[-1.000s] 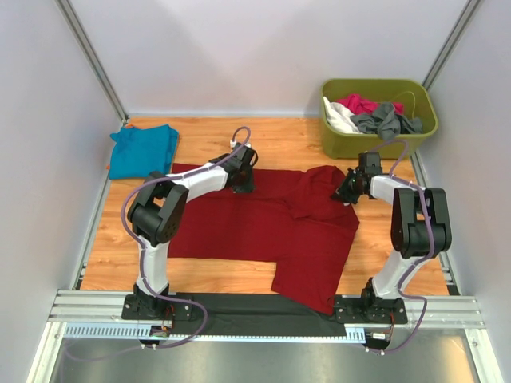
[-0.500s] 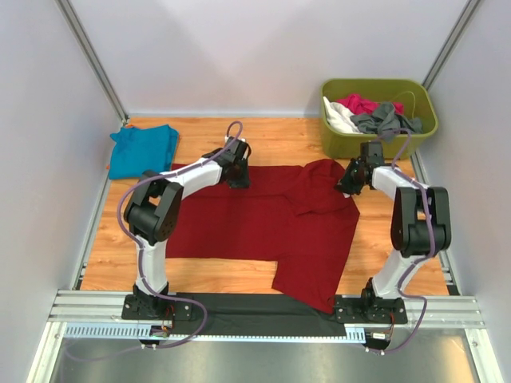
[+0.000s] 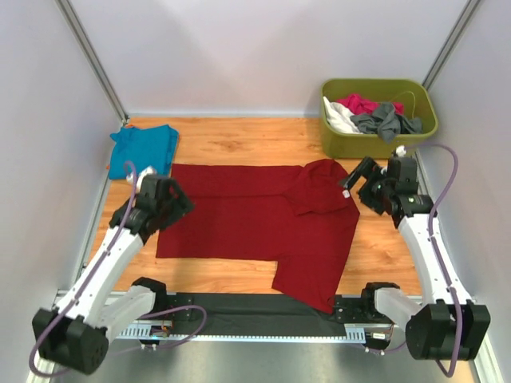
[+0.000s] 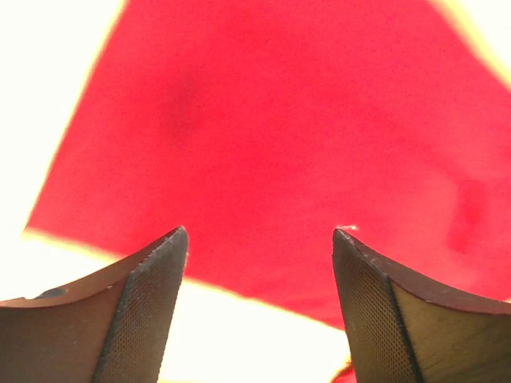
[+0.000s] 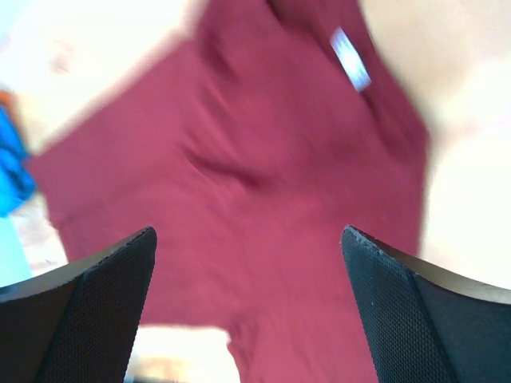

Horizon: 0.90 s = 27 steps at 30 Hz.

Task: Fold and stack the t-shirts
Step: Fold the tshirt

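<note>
Logged left gripper with jaws spread wide, empty, tilted downward at left side — right gripper likewise spread wide, empty, angled inward from right side.

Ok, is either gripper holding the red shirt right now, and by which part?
Nothing is held. The left gripper and right gripper both stand open, jaws empty; the dark red shirt lies spread on the table.
</note>
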{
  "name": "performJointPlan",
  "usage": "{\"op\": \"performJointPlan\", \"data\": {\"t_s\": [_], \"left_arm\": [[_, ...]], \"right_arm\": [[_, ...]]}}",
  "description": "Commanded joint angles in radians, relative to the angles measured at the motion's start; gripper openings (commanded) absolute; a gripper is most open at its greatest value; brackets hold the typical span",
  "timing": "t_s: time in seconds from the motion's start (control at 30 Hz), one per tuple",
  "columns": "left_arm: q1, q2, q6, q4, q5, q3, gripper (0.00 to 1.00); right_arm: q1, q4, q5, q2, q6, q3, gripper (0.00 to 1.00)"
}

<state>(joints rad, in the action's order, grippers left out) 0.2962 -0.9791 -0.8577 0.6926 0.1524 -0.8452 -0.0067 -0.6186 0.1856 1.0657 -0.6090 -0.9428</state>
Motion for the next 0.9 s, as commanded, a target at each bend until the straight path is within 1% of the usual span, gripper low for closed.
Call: {"op": "performJointPlan", "data": {"t_s": [0.0,0.03,0.1,0.17,0.27,0.33,0.47,0.53,0.63,0.8,0.87], "left_arm": [[-0.038,0.117,-0.248,0.273,0.11,0.136,0.79],[-0.058,0.175,-0.311,0.341,0.139,0.158,0.76],[-0.075,0.22,-0.36,0.37,0.156,0.219,0.75],[-0.106,0.25,-0.376,0.372,0.164,0.27,0.71],[-0.164,0.214,-0.392,0.361,0.18,0.316,0.7],[-0.213,0.16,-0.36,0.317,0.18,0.33,0.68],[-0.276,0.067,-0.3,0.229,0.193,0.34,0.65],[-0.287,0.028,-0.277,0.181,0.196,0.337,0.65],[-0.289,0.011,-0.259,0.119,0.182,0.333,0.62],[-0.289,0.022,-0.271,0.076,0.196,0.339,0.6],[-0.289,0.026,-0.279,0.064,0.194,0.357,0.6]], "right_arm": [[0.002,-0.191,-0.012,-0.062,-0.101,0.123,1.0],[0.002,-0.205,-0.008,-0.108,-0.126,0.146,1.0],[0.002,-0.246,-0.011,-0.147,-0.141,0.211,1.0],[0.002,-0.282,-0.009,-0.187,-0.155,0.255,1.0],[0.002,-0.319,0.011,-0.204,-0.152,0.285,0.99],[0.002,-0.334,0.005,-0.214,-0.146,0.305,0.98],[0.002,-0.34,-0.006,-0.228,-0.126,0.326,0.94],[0.001,-0.336,0.003,-0.22,-0.126,0.332,0.93],[0.001,-0.32,0.024,-0.205,-0.129,0.331,0.9],[0.001,-0.329,0.061,-0.194,-0.132,0.328,0.87],[0.002,-0.339,0.075,-0.193,-0.132,0.341,0.83]]}}
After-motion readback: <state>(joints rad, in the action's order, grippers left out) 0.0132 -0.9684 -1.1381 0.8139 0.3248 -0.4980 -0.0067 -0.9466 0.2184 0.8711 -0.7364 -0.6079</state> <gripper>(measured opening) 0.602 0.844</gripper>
